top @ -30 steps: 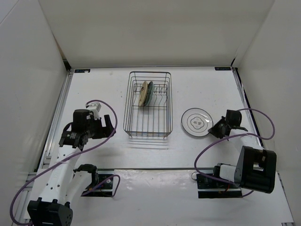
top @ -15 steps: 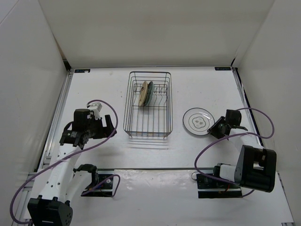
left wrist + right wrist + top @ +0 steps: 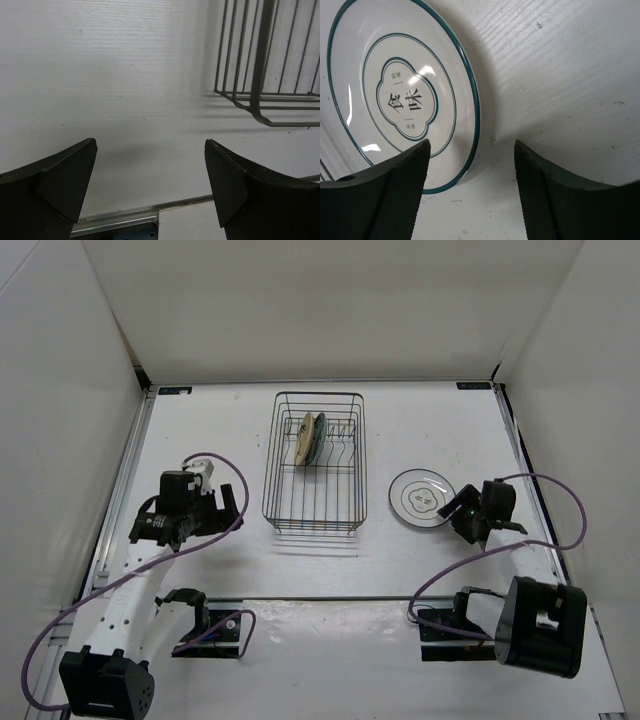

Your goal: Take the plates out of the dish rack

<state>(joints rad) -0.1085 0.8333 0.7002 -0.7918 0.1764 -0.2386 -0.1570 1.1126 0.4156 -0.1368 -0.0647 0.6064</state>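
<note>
The dish rack [image 3: 268, 480], a dark wire basket, stands at mid-table. A tan plate [image 3: 303, 438] and a teal plate [image 3: 317, 435] stand upright between its prongs. The white plate [image 3: 420, 499] with dark rings lies flat on the table to the rack's right. My right gripper [image 3: 460, 512] sits open at that plate's near-right rim; in the right wrist view the plate [image 3: 405, 90] lies partly past the left fingertip, free of both fingers of the gripper [image 3: 470, 145]. My left gripper [image 3: 232, 508] hovers open and empty left of the rack, whose corner [image 3: 260, 65] shows ahead of the gripper [image 3: 150, 142].
White walls close in the table on three sides. A metal rail [image 3: 125, 215] runs along the near edge below the left gripper. Purple cables [image 3: 540, 530] loop off both arms.
My right gripper has opened wide, let go of the white plate and drawn back slightly to the right. The plate rests flat. The left arm has barely shifted.
</note>
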